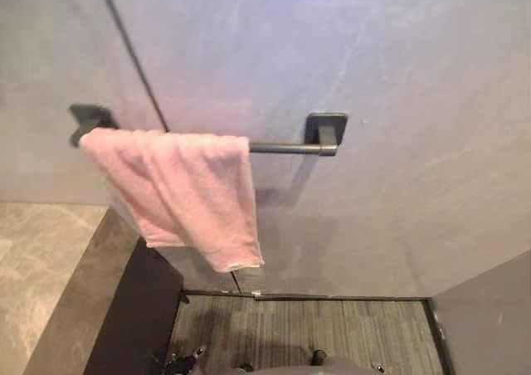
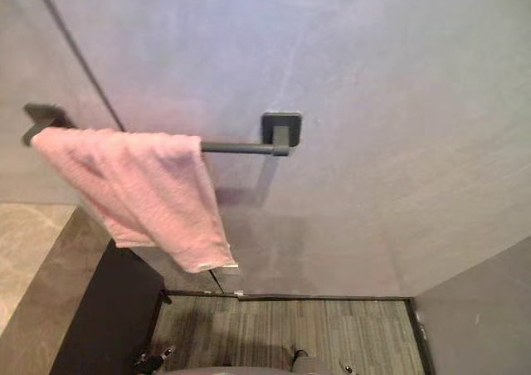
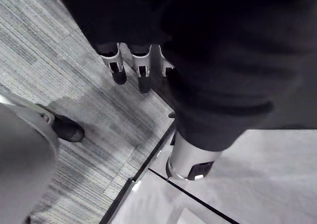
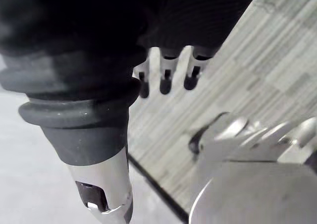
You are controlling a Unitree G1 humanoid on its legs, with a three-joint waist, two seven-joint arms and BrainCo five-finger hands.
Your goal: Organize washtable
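Note:
A pink towel [image 1: 178,192] hangs draped over the left part of a dark wall-mounted towel bar [image 1: 282,148], one corner drooping lower than the rest. In the right eye view the same towel [image 2: 137,192] covers the bar [image 2: 241,148] up to its left bracket. My left hand [image 3: 138,65] hangs down by the striped floor with relaxed fingers and holds nothing. Likewise my right hand [image 4: 166,70] points at the floor, fingers straight and empty. Both hands are far below the towel.
A grey wall [image 1: 390,101] fills the front. The stone washtable top [image 1: 33,267] lies at lower left, with a dark cabinet side [image 1: 137,317] under it. Grey striped floor [image 1: 332,333] runs along the wall's foot, and another wall [image 1: 489,317] stands at lower right.

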